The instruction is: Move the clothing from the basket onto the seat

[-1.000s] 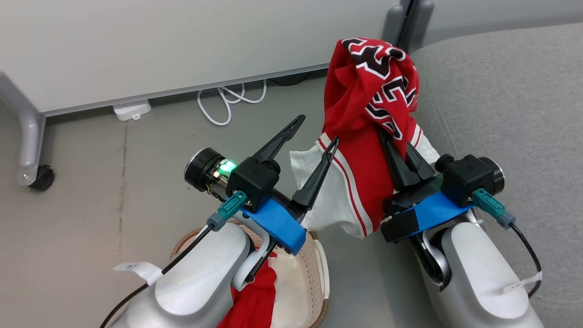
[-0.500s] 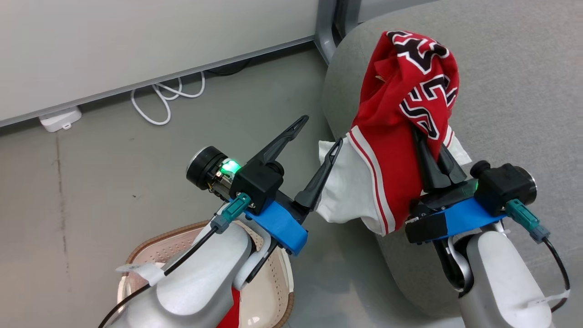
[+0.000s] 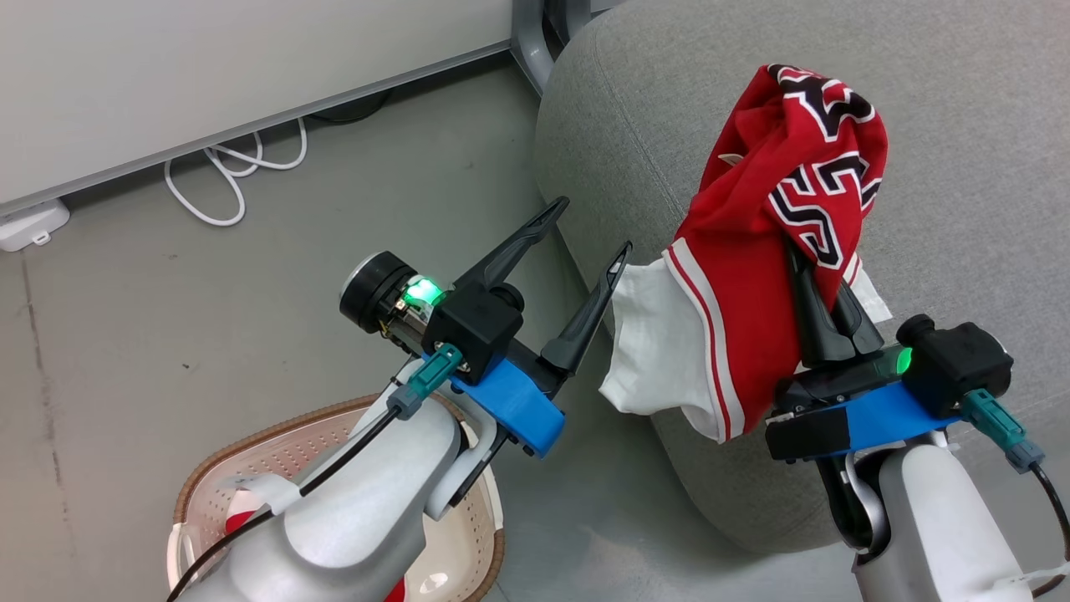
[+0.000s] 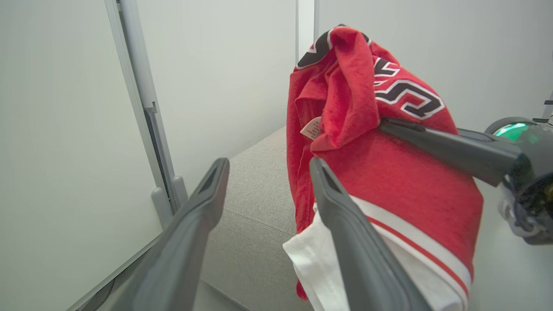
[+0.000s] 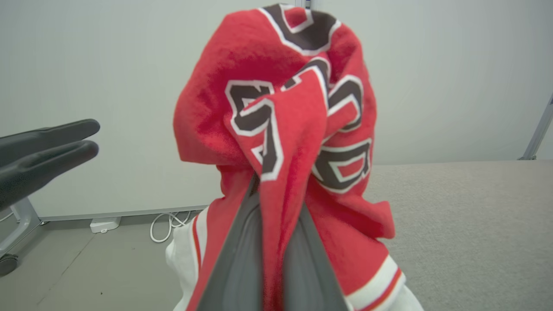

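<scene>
A red garment of the clothing, with black-and-white lettering and a white lining, hangs bunched over my right gripper, which is shut on it above the edge of the grey seat. The cloth covers the fingertips in the right wrist view. My left gripper stands open and empty just left of the garment, its right finger close to the white lining. The cream basket sits at the lower left beneath my left arm, and a bit of red cloth shows inside it.
A white cable and a white power strip lie on the grey floor by the pale partition wall. A grey partition leg stands beside the seat's far corner. The seat stretches wide to the right.
The whole head view has shifted, so the seat now lies under the right gripper and garment, and more of the basket shows. Both grippers keep their states.
</scene>
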`<state>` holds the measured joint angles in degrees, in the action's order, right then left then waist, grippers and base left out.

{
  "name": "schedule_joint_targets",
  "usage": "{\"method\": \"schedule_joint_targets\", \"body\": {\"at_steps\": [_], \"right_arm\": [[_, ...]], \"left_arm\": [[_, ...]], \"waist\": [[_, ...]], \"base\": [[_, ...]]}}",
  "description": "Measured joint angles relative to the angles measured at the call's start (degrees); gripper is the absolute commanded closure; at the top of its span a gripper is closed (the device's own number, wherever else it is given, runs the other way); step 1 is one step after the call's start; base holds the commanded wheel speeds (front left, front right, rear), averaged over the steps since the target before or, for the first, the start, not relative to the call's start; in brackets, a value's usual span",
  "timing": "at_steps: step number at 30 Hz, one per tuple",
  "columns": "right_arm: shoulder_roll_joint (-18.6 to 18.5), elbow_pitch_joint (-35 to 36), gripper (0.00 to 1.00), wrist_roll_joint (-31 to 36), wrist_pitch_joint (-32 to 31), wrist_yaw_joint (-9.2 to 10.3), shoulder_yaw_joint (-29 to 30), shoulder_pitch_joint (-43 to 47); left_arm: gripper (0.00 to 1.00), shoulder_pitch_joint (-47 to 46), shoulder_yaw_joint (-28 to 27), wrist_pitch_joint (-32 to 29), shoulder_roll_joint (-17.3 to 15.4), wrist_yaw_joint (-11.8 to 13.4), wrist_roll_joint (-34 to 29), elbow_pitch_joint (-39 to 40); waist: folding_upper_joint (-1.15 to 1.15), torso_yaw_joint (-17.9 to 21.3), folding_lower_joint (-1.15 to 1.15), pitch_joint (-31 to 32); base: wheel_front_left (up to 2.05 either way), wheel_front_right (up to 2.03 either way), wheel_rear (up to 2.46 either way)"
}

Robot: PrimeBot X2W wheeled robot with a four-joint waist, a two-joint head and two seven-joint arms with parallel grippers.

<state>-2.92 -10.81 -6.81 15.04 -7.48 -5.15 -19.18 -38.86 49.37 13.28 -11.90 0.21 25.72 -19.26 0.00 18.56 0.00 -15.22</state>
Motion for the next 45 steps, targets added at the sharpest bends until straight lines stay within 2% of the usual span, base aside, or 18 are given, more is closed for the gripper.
{"method": "schedule_joint_targets", "body": {"at_steps": [11, 18, 29, 37, 41, 45], "right_arm": [[0.0, 2.0, 1.00, 0.1, 0.0, 0.00, 2.5, -1.2], [-0.5, 4.3, 1.00, 2.6, 0.0, -0.01, 6.6, -11.0], [-11.7, 6.8, 1.00, 3.3, 0.0, 0.00, 19.8, -31.4], [-20.5, 1.0, 1.00, 2.5, 0.0, -0.01, 27.0, -38.2], [-21.8, -5.0, 1.00, 1.7, 0.0, -0.01, 27.8, -38.8], [-21.4, -11.0, 1.00, 1.6, 0.0, 0.00, 27.9, -38.7]], "left_arm": [[0.00, -1.8, 0.3, 0.2, 0.2, 0.2, -0.1, 0.3], [0.00, -5.4, 0.3, -1.1, 0.0, 0.5, -1.5, 1.7], [0.00, -12.9, 0.3, -4.2, -1.9, 0.8, -4.5, 4.9], [0.00, -15.5, 0.0, -5.7, -4.3, 1.0, -5.7, 6.5], [0.00, -15.7, 0.1, -6.6, -5.5, 1.2, -6.1, 7.3], [0.00, -16.2, 0.2, -6.7, -5.8, 1.3, -6.2, 7.9]], "waist": [[0.00, -0.4, 0.00, -2.0], [0.00, -0.8, 0.00, -6.9], [0.00, -1.5, 0.01, -19.8], [0.00, -1.4, 0.01, -27.8], [0.00, -1.0, 0.01, -30.5], [0.00, -1.1, 0.01, -32.0]], "base": [[0.00, 0.00, 0.00], [0.00, 0.00, 0.00], [0.00, 0.00, 0.00], [0.00, 0.00, 0.00], [0.00, 0.00, 0.00], [0.00, 0.00, 0.00]]}}
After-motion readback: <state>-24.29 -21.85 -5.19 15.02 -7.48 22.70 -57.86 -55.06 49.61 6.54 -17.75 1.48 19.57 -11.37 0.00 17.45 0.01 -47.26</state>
